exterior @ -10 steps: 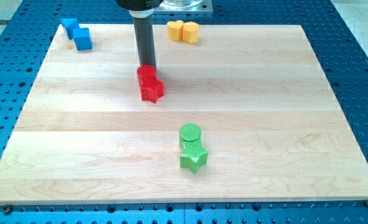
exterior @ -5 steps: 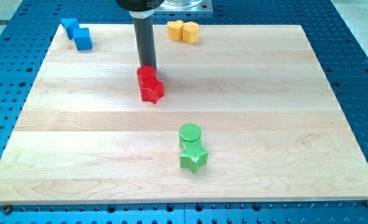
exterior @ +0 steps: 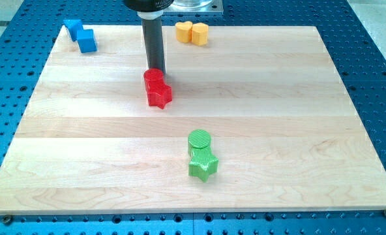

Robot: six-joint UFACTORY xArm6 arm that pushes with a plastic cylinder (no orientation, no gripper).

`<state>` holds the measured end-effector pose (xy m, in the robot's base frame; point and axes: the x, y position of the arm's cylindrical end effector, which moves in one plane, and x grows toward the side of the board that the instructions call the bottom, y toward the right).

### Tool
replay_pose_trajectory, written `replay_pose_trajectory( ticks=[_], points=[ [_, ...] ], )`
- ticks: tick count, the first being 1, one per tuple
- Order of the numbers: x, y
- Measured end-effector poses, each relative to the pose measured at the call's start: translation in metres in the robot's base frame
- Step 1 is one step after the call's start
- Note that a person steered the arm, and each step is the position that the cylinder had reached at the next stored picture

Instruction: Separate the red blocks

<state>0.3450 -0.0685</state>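
So my tip [exterior: 154,68] is sitting right at the upper edge of the red cylinder [exterior: 153,78], basically touching it from the view's top side. There are no fingers on this rig, just the plain rod, so nothing is being grasped or clenched. The red cylinder is pressed up against the red star [exterior: 159,95], which lies just below and a touch to the view's right of it; both are a bit left of centre in the upper half of the wooden board [exterior: 297,130]. Lower down, near the middle, a green cylinder [exterior: 199,139] touches a green star [exterior: 203,164]. Two blue blocks [exterior: 80,34] sit in the top left corner, and two yellow blocks [exterior: 192,32] sit together at the top edge.
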Motion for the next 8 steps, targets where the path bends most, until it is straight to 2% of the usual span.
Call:
replay_pose_trajectory(
  ticks=[4,5,6,8],
  points=[
    [-0.001,-0.01],
    [-0.024,0.036],
    [-0.019,0.067],
    [0.031,0.012]
  ],
)
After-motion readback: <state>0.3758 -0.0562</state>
